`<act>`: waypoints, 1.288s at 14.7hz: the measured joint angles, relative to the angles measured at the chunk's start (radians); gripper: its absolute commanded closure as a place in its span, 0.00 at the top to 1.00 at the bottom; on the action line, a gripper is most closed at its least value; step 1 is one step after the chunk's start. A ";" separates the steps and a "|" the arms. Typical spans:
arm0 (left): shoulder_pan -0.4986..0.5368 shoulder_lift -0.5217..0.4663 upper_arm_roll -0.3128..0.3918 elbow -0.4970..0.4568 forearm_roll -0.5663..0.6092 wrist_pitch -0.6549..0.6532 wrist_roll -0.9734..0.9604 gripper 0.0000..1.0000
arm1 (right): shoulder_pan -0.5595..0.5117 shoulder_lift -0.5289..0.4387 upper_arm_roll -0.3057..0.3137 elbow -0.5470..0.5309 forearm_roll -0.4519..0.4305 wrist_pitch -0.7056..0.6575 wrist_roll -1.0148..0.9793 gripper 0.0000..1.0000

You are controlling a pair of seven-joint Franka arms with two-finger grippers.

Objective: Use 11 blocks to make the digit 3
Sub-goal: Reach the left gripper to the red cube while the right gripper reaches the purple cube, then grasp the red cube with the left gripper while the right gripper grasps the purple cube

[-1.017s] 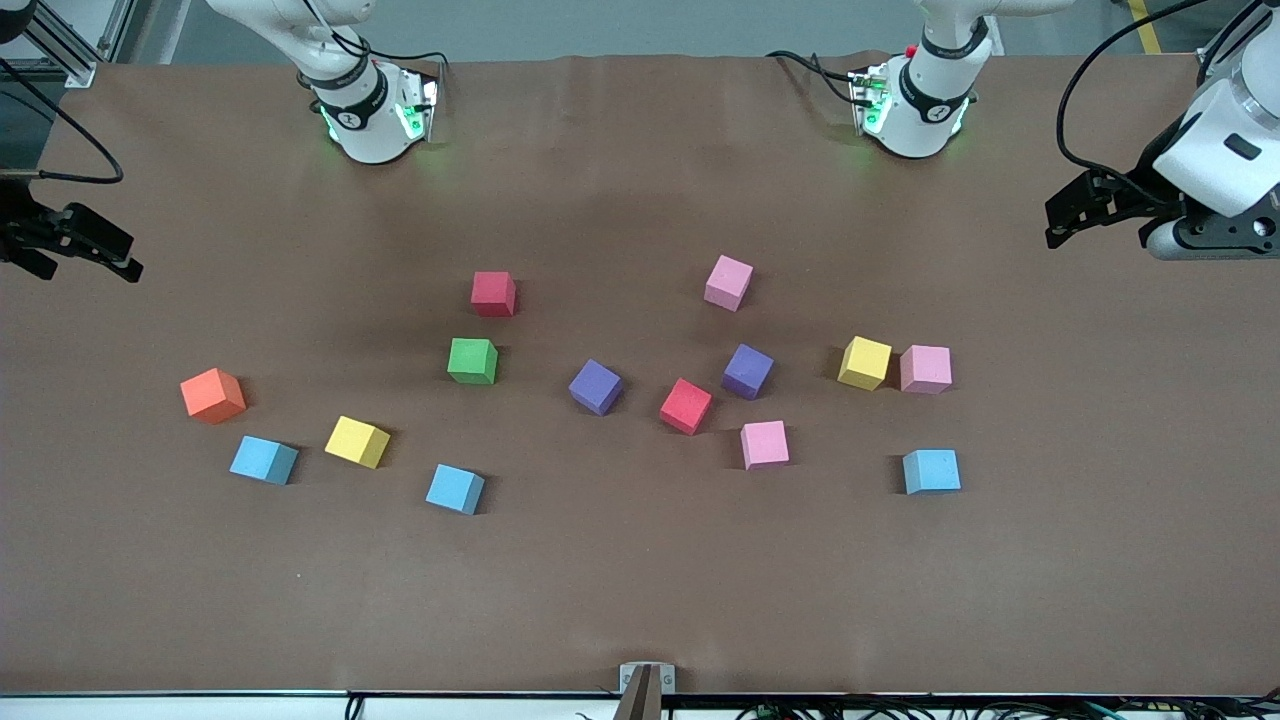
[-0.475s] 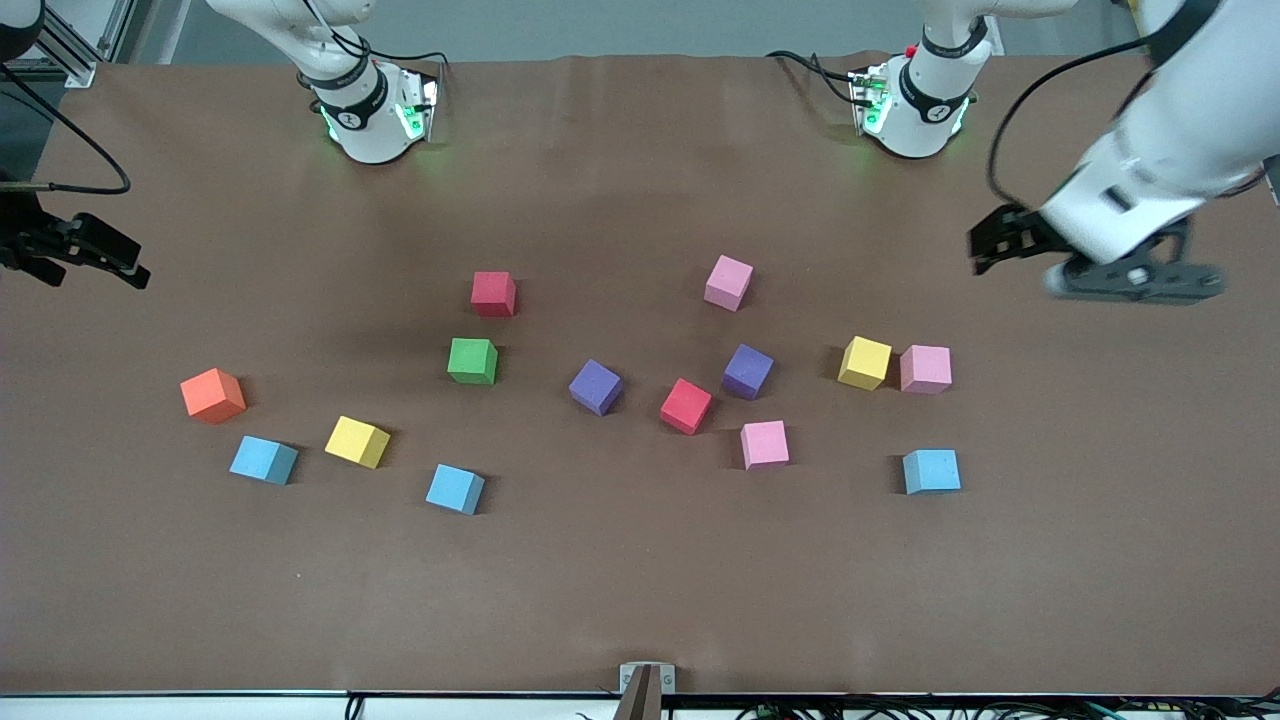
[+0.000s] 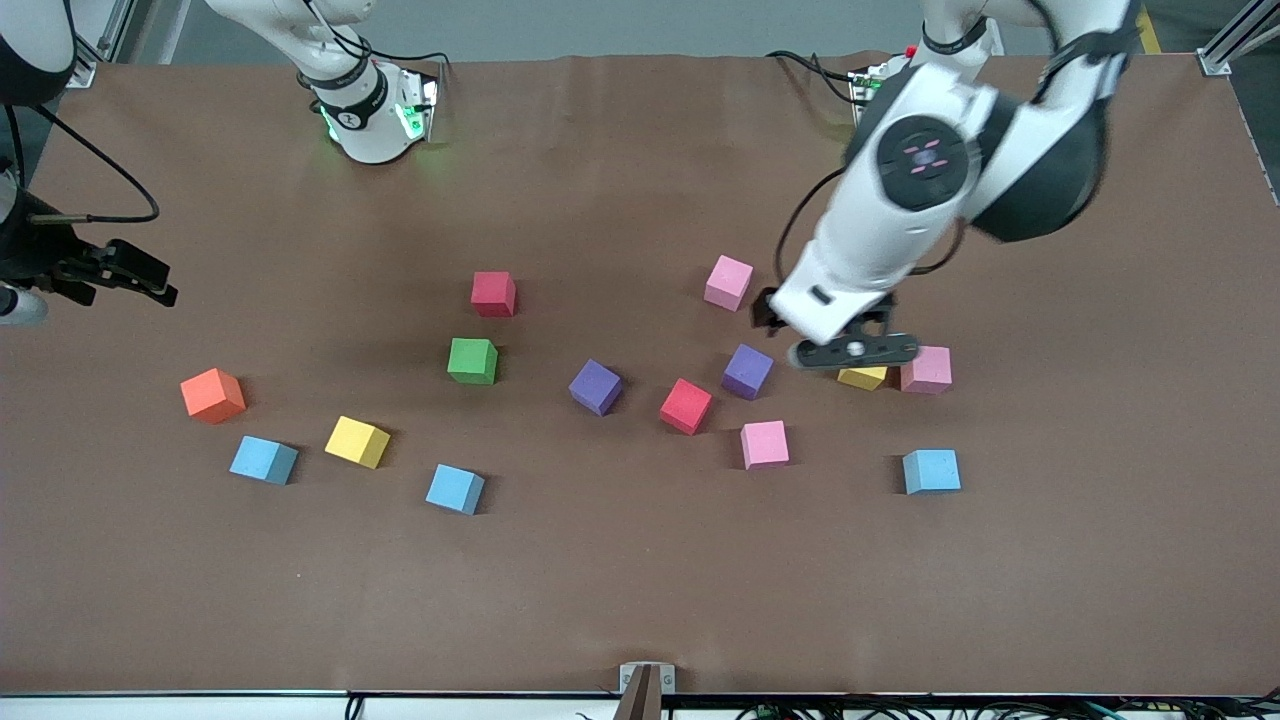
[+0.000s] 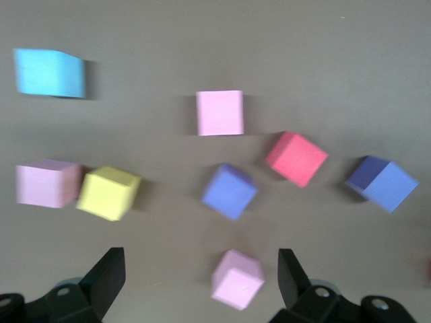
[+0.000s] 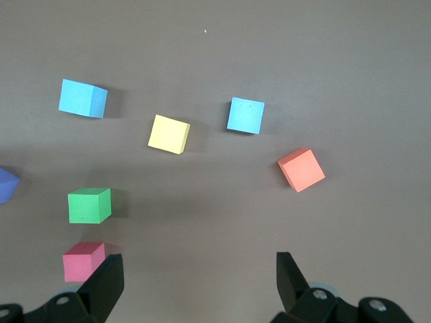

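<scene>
The small matte foam blocks [image 3: 595, 386] lie scattered mid-frame on the brown desk [image 3: 640, 580]; the left gripper [image 4: 201, 277], jaws released, hangs probably nearest the pink cube [image 4: 236, 278], the right gripper [image 5: 196, 281] waiting, released.

Worktop [image 3: 640, 590] covered edge to edge by a matte brown sheet, slightly rippled along the edge where the bases stand. Grey floor [image 3: 600, 25] visible above that edge. Aluminium frame rail [image 3: 1235, 35] at one upper corner. Small metal bracket [image 3: 647, 678] clamped at the camera-side edge; cable bundle [image 3: 900, 708] runs along that edge. Even, diffuse lighting, soft shadows.

1 orange cube [image 3: 212, 395], on brown table [image 3: 600, 580]
</scene>
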 measured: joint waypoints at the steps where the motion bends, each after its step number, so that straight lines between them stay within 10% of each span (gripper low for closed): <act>1: -0.031 0.035 0.000 0.000 0.000 0.035 -0.037 1.00 | 0.008 0.004 0.001 -0.002 0.000 -0.002 -0.001 1.00; 10: -0.114 0.287 0.007 0.026 0.000 0.279 -0.494 1.00 | 0.157 0.072 0.003 -0.117 0.002 0.146 0.066 1.00; 19: -0.118 0.422 0.008 0.035 0.000 0.439 -0.926 1.00 | 0.315 0.514 0.005 0.135 0.061 0.342 0.376 1.00</act>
